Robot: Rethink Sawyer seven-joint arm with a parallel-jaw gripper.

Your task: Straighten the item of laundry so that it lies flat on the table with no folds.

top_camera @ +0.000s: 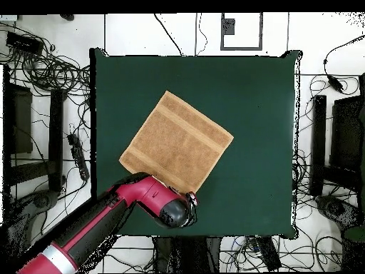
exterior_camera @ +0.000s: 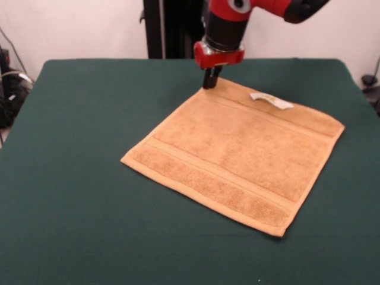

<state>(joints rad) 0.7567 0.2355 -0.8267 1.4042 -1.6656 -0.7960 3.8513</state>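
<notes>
1. The small square orange-tan terry towel lies spread on the dark green matte counter, turned like a diamond, roughly mid-counter and somewhat toward the robot's side. 2 woven bands run near opposite hems, and a small white label sticks up a little at the far hem. No folds show across its face in either view; it looks flat, or very nearly so.

2. The red and black gripper stands at the towel's far corner in the front view, its dark fingers pointing straight down, with the tips at or just above the corner. They look pressed close together, but whether they pinch the cloth I cannot tell. In the overhead view the arm's wrist covers this corner.

3. My judgement: the task is close to done, and what remains is letting go of the corner and leaving cleanly.

4. What could go wrong from here:
   - If the fingers grip the corner and the arm rises before they part, the corner would lift and could fall back creased.
   - A sideways move with the tips on the terry loops could drag the cloth and ruck it up along the near band.
   - The raised label could snag if the arm sweeps across that hem.
</notes>
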